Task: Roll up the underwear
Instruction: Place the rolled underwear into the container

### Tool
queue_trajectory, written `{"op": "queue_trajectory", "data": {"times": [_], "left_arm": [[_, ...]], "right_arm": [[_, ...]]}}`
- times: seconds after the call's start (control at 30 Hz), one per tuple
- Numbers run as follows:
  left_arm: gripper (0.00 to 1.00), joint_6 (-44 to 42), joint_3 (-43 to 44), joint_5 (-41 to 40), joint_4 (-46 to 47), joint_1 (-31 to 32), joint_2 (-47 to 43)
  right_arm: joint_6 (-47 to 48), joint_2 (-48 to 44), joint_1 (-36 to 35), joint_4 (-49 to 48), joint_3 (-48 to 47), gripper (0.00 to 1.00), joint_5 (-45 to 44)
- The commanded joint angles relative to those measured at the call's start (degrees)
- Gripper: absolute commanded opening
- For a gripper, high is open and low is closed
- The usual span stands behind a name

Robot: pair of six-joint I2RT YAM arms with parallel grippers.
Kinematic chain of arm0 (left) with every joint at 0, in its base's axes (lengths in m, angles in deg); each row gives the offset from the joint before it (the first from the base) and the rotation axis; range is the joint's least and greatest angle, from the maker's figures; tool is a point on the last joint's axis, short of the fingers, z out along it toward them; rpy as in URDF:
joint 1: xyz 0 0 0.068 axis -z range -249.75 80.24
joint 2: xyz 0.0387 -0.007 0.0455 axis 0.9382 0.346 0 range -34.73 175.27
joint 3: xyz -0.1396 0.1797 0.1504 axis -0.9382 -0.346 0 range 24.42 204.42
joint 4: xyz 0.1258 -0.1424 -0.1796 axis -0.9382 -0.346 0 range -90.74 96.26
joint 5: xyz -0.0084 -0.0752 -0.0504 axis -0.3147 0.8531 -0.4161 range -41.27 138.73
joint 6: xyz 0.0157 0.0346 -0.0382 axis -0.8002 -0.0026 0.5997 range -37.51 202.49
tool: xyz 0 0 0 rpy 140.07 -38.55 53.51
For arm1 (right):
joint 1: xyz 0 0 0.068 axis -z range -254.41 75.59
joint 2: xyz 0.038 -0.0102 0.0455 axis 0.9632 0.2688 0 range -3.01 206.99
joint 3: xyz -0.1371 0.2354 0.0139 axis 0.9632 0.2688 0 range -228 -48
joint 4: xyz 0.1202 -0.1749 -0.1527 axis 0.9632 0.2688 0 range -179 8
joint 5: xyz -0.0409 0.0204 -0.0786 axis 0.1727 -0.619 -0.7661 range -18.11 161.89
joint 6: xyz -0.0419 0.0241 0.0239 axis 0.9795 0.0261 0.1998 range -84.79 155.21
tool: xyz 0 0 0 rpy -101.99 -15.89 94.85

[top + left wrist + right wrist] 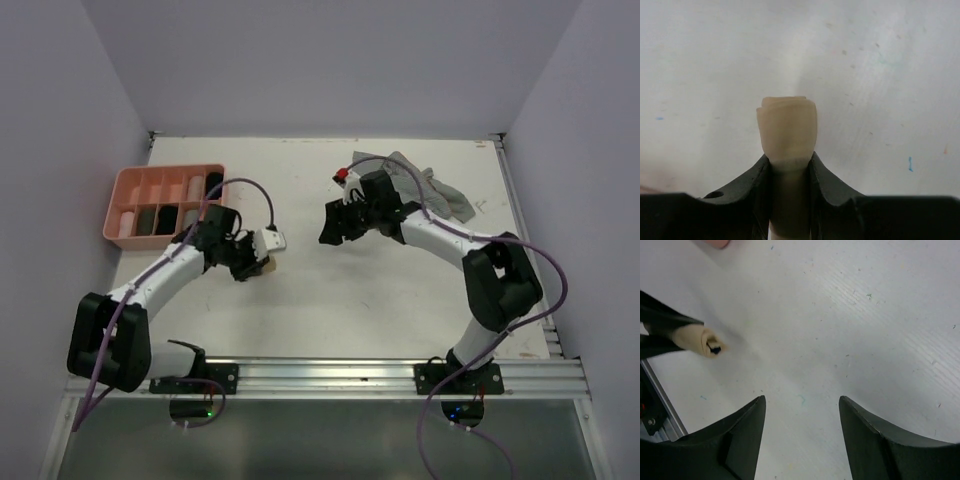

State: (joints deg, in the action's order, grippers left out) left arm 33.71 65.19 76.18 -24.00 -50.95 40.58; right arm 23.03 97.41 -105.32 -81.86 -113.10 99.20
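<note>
**Beige fabric roll: formed, held, not yet stowed**

Beige soft fabric garment wound into a short tight cylinder, hereafter the beige roll (788, 127). Dark trim shows at one end in the right wrist view. It is clamped across its lower part by the left hand (790, 162), both black fingers pressed against its sides. It hangs above the white tabletop (330, 310), at about eight o'clock from the middle in the overhead view.

Right hand (801, 400): jaws wide, nothing between them, only bare white surface beneath. It sits near the middle of the tabletop, apart from the roll.

Pink plastic tray with compartments, hereafter the pink tray (170, 168): at ten o'clock, just beyond the left arm. Several compartments appear to hold small bundles, some light and some dark. The number cannot be told from overhead.

Loose heap of grey fabric, hereafter the grey garments (440, 190): at two o'clock, behind the right arm, crumpled and unrolled.

Progress, as judged: the rolling of this beige piece looks finished. What seems left for it is placement, the pink tray being the likely spot. The grey garments have yet to be flattened and rolled, so a good part of the task looks outstanding.
</note>
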Motion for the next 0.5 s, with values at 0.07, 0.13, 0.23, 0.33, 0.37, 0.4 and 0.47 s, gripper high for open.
{"op": "queue_trajectory", "data": {"times": [0.07,0.13,0.23,0.33,0.37,0.4,0.47], "left_arm": [[0.00,22.97,15.46,3.42,2.22,-10.60,-1.83],[0.00,28.79,21.26,-1.04,5.38,-13.61,-1.05],[0.00,34.34,30.39,-3.51,6.88,-18.89,2.45],[0.00,35.41,41.20,-3.80,6.45,-26.17,10.16],[0.00,35.15,44.01,-3.71,5.31,-29.06,12.47],[0.00,34.89,49.00,-3.28,4.95,-30.48,14.84],[0.00,33.05,52.99,-0.29,4.42,-34.25,20.82]], "right_arm": [[-0.82,-6.02,1.56,5.25,-0.55,0.66,-4.55],[-1.70,-7.25,2.88,5.43,-0.29,0.72,-3.50],[-3.54,-9.18,3.85,4.56,0.59,0.99,-2.52],[-3.81,-9.80,3.85,5.69,0.15,0.99,-2.87],[-3.81,-9.72,3.93,5.96,-0.29,0.99,-3.05],[-3.81,-9.81,4.02,6.22,-0.46,0.99,-2.97],[-3.90,-9.81,3.93,7.10,-0.81,0.99,-3.40]]}}
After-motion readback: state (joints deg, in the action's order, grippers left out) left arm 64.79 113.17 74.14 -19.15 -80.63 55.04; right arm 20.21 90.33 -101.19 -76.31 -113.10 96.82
